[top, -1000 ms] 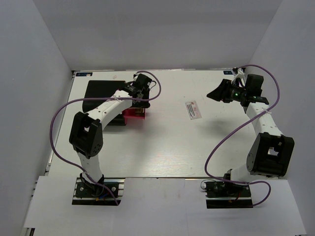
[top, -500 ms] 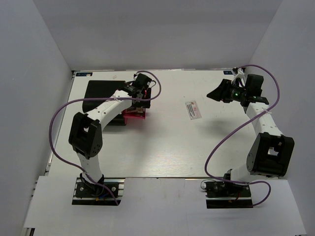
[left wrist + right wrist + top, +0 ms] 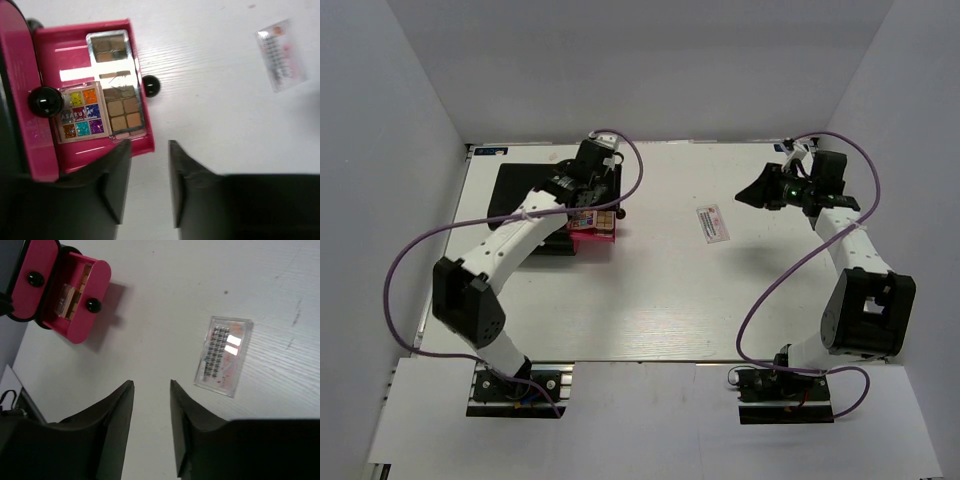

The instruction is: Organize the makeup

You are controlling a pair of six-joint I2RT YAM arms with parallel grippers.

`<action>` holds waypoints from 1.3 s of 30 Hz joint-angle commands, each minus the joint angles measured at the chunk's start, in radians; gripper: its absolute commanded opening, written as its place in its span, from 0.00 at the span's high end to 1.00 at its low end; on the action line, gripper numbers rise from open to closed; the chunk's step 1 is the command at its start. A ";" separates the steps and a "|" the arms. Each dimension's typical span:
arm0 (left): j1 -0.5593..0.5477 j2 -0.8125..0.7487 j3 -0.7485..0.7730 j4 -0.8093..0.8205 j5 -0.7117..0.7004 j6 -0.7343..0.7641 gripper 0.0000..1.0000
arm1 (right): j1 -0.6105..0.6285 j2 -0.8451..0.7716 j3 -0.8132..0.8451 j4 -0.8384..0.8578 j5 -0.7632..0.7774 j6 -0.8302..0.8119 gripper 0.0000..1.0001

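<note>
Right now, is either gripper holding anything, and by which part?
Nothing is held. The left gripper is open over the pink drawer; the right gripper is open above the table near the white packet.

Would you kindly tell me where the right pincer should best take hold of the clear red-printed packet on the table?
Bring the open right pincer straight down from above and close it across the narrow width of the clear red-printed packet, on the two long edges near the middle. It lies flat on the table, so likely only its thin edges offer purchase.
</note>
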 commanded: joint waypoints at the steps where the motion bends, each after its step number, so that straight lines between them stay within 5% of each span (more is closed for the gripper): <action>1: 0.006 -0.166 -0.027 0.068 0.118 0.034 0.59 | 0.061 0.032 0.029 0.002 -0.021 -0.053 0.61; 5: 0.027 -0.246 -0.044 0.055 0.025 0.043 1.00 | 0.200 0.091 0.107 -0.034 0.037 -0.104 0.88; 7: 0.066 -0.274 -0.067 0.052 -0.037 0.038 1.00 | 0.283 0.138 0.158 -0.039 0.062 -0.113 1.00; 11: 0.171 -0.338 -0.122 0.071 -0.080 0.020 1.00 | 0.392 0.243 0.274 -0.054 0.157 -0.113 1.00; 17: 0.394 -0.344 -0.182 0.127 -0.086 -0.031 0.77 | 0.518 0.430 0.475 -0.085 0.316 -0.078 1.00; 18: 0.421 -0.343 -0.185 0.140 -0.083 -0.053 0.70 | 0.553 0.466 0.494 -0.087 0.344 -0.077 1.00; 19: 0.473 -0.338 -0.185 0.150 -0.080 -0.067 0.53 | 0.563 0.485 0.514 -0.090 0.399 -0.076 1.00; 23: 0.576 -0.327 -0.177 0.170 -0.059 -0.127 0.23 | 0.618 0.565 0.613 -0.100 0.481 -0.070 1.00; 27: 0.655 -0.283 -0.151 0.154 -0.022 -0.153 0.05 | 0.649 0.643 0.669 -0.117 0.504 -0.080 1.00; 39: 0.814 -0.229 -0.298 0.268 0.392 -0.207 0.02 | 0.702 0.798 0.834 -0.087 0.440 -0.106 1.00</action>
